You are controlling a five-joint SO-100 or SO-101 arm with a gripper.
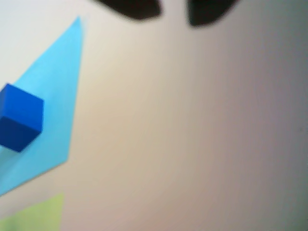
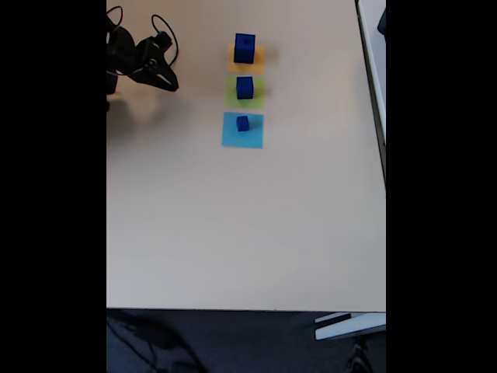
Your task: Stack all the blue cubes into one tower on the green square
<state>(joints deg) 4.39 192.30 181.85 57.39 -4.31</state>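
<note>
1. A pale beige tabletop [image 2: 248,225].
2. Three flat paper squares lie on it in a column: orange square [image 2: 257,54], green square [image 2: 233,93], light-blue square [image 2: 242,136].

In the fixed view three dark blue cubes stand apart in a column, none stacked; the large cube [image 2: 245,47] sits farthest up, the medium cube [image 2: 245,87] rests upright on the green square [image 2: 232,98]. The small cube [image 2: 243,123] [image 1: 19,117] stands lowest.

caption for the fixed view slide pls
Three blue cubes sit apart on orange, green and light-blue squares; the hand hovers left, holding nothing.
</note>
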